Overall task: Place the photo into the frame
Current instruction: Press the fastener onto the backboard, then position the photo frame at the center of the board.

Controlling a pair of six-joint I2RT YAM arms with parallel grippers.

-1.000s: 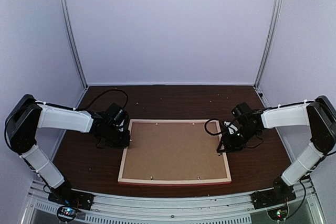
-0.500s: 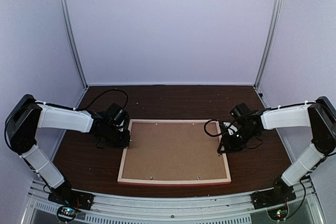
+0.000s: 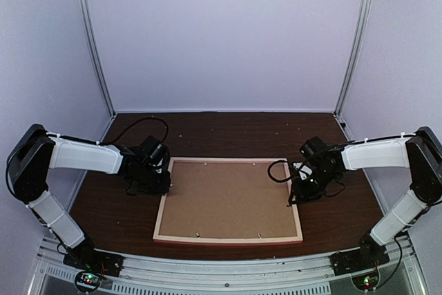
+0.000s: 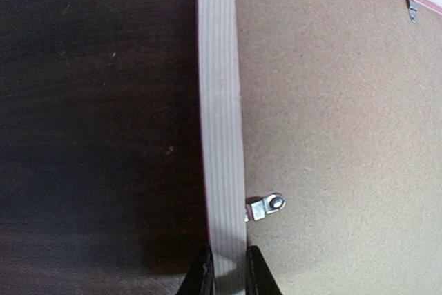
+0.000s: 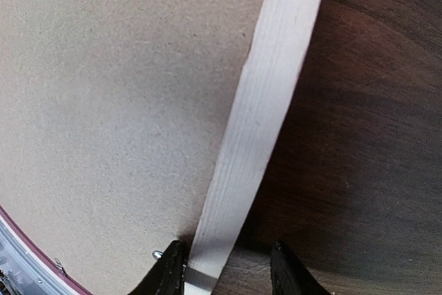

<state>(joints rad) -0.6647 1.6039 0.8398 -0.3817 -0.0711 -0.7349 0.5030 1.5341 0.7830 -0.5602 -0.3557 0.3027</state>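
The frame (image 3: 228, 240) lies face down on the dark table, its pale wood rails around a brown backing board (image 3: 231, 198). The photo is hidden. My left gripper (image 3: 168, 186) is at the frame's left rail. In the left wrist view it (image 4: 226, 274) is shut on that rail (image 4: 221, 101), just below a metal tab (image 4: 266, 206). My right gripper (image 3: 293, 198) is at the right rail. In the right wrist view it (image 5: 224, 267) straddles the rail (image 5: 266, 101): the inner finger touches it and the outer finger stands apart.
Small metal tabs hold the backing board (image 4: 331, 101) along the rails, one at the far rail (image 4: 412, 10). Dark wood table (image 3: 221, 132) lies beyond the frame, with pale walls and metal posts behind. The arm bases stand at the near edge.
The frame has shifted slightly to the left. My right gripper has moved a little left with the right rail. The left gripper keeps its hold.
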